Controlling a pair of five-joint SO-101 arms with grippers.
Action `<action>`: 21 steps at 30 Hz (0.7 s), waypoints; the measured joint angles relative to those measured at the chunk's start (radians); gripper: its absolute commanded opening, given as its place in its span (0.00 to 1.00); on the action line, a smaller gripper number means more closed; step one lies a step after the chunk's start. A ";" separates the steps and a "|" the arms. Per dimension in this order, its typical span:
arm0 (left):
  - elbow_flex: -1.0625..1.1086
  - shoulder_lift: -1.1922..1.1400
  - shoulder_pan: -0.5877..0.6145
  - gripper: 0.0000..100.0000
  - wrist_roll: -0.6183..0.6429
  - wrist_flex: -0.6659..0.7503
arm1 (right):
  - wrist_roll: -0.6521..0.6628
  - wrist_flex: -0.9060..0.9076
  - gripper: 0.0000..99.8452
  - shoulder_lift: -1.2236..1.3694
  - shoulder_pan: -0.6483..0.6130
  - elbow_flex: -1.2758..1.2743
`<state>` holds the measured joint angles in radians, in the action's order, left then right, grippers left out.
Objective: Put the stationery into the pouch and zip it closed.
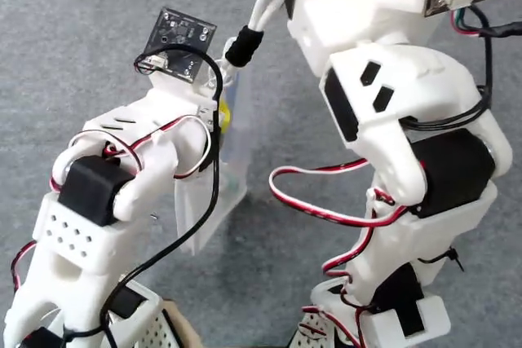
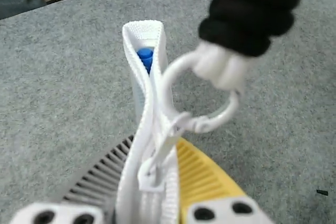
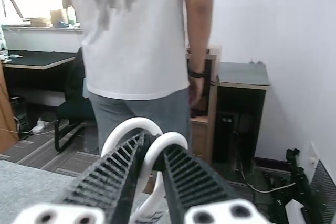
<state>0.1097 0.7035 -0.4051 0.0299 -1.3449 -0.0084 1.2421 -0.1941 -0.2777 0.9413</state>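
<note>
My left gripper (image 2: 155, 145) is shut on the zipped end of the white-edged clear pouch (image 2: 144, 93), which it holds upright on edge above the table. The blue tip of a pen (image 2: 144, 59) shows inside the pouch's still-open far end. A white ring (image 2: 202, 93) on the zipper slider leads to a black-sleeved white cord loop (image 1: 245, 45). My right gripper (image 3: 153, 145) is shut on that white loop (image 3: 157, 150). From above, the pouch (image 1: 214, 193) hangs beneath the left gripper (image 1: 218, 116).
The grey felt tabletop (image 1: 90, 55) lies all around. The bulky white right arm (image 1: 408, 160) stands close beside the pouch, with red and black wires (image 1: 326, 209) looping low. A brown corner (image 1: 186, 330) sits at the front edge.
</note>
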 measured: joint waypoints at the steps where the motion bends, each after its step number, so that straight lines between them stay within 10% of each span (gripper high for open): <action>1: -0.015 0.000 0.000 0.03 0.000 -0.009 | 0.000 0.000 0.01 0.000 0.014 0.000; 21: -0.057 -0.005 -0.008 0.03 0.000 -0.049 | -0.002 0.000 0.01 0.000 0.348 -0.488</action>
<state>0.0529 0.6989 -0.4127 0.0299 -1.3940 -0.0100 1.2421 -0.1941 0.0706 0.4534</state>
